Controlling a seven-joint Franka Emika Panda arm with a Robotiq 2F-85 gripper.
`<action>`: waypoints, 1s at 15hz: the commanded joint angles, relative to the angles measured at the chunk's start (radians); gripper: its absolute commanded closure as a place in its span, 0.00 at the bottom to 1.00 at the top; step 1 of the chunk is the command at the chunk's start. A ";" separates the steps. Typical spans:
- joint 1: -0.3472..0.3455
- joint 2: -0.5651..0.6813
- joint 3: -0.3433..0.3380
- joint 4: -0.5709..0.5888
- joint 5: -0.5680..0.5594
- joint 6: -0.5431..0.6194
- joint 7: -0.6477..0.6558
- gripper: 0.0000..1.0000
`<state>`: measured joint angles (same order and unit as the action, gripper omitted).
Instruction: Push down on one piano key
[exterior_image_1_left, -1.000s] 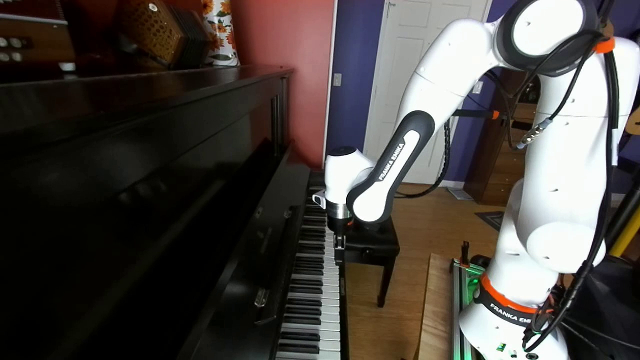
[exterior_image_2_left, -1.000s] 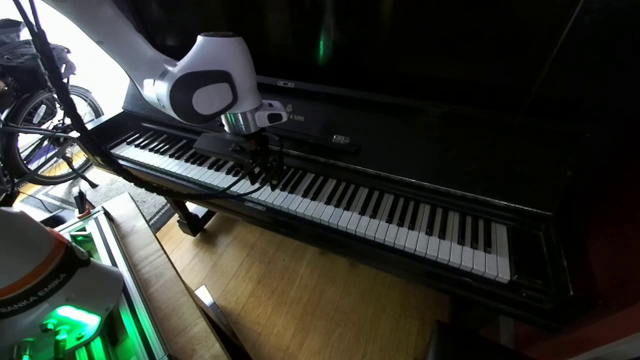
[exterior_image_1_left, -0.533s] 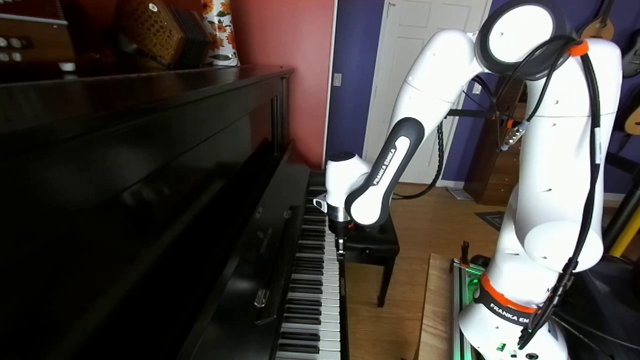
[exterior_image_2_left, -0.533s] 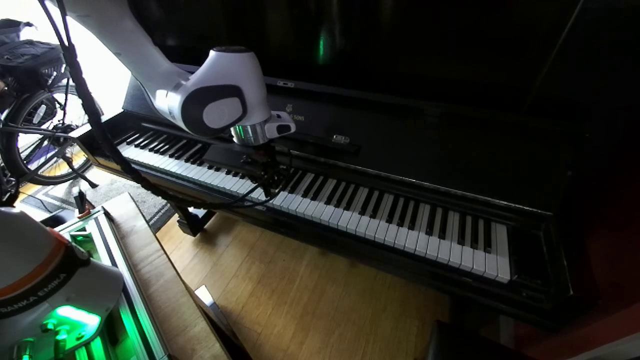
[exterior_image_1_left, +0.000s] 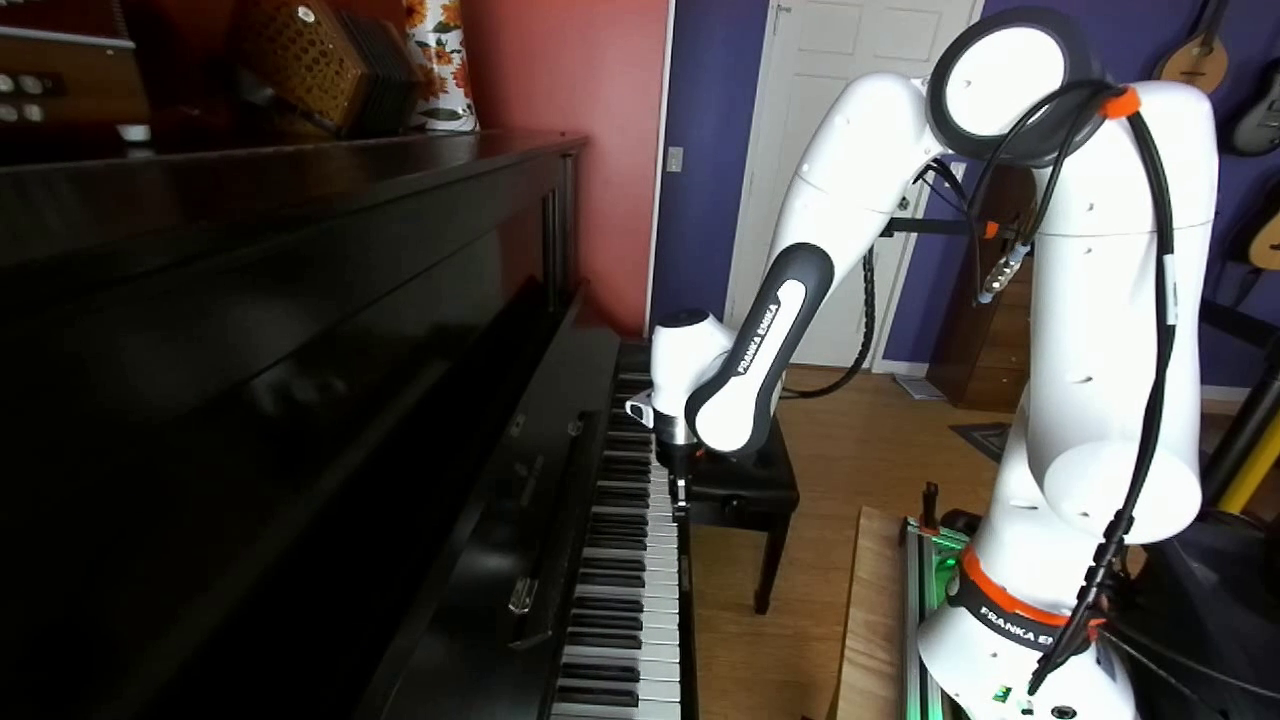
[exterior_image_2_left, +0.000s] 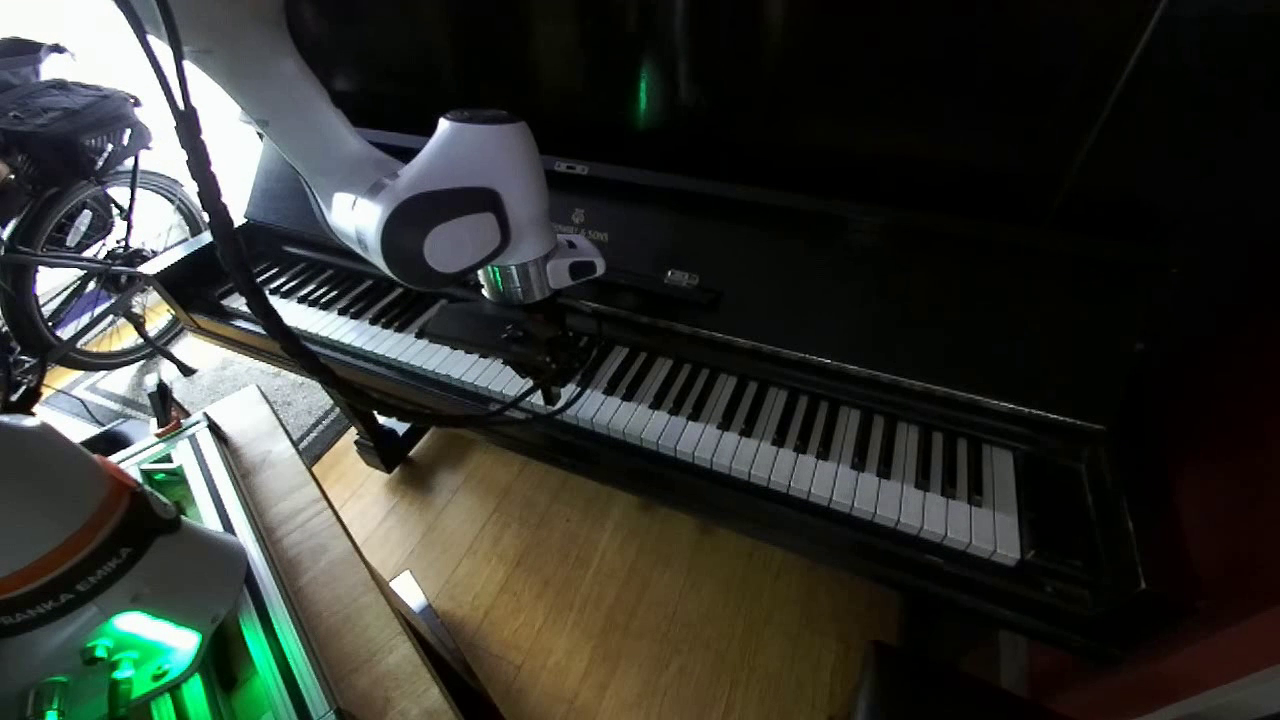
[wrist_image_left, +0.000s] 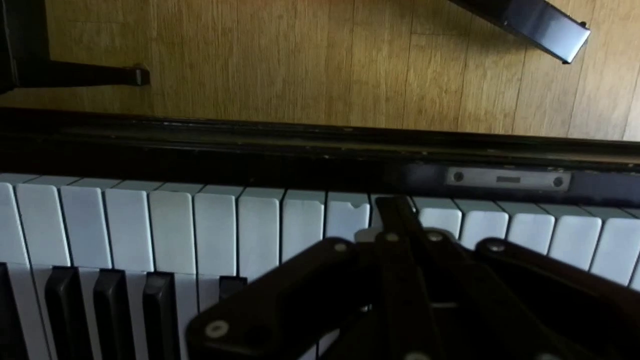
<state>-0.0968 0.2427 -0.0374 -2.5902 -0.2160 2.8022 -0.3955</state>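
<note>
The upright black piano (exterior_image_1_left: 500, 480) shows its row of white and black piano keys in both exterior views. My gripper (exterior_image_2_left: 550, 396) points down over the front part of the white keys (exterior_image_2_left: 680, 425), near the middle of the keyboard. In the wrist view the gripper (wrist_image_left: 397, 201) has its fingertips pressed together, nothing between them. They lie over the front end of one white key (wrist_image_left: 376, 217), mostly hiding it. Just left of it is a white key with a chipped edge (wrist_image_left: 347, 220). Whether the tips touch the key cannot be told.
The piano's black front rail (wrist_image_left: 300, 165) with a metal plate (wrist_image_left: 508, 179) runs along the key fronts. A black bench (exterior_image_1_left: 745, 490) stands beside the keyboard. The fallboard (exterior_image_2_left: 800, 290) rises behind the keys. A cable (exterior_image_2_left: 480, 415) hangs from the arm across the keyboard's front.
My gripper has gone from open to shut. In an exterior view the hand has moved down and to the right along the keyboard, slowing lately; the arm's upper links have swung over too.
</note>
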 joint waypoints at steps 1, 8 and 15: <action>-0.019 0.041 0.003 0.021 -0.007 0.032 -0.035 1.00; -0.028 0.071 0.001 0.040 -0.016 0.038 -0.058 1.00; -0.033 0.084 -0.003 0.044 -0.025 0.059 -0.059 1.00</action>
<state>-0.1172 0.3031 -0.0374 -2.5564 -0.2202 2.8353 -0.4450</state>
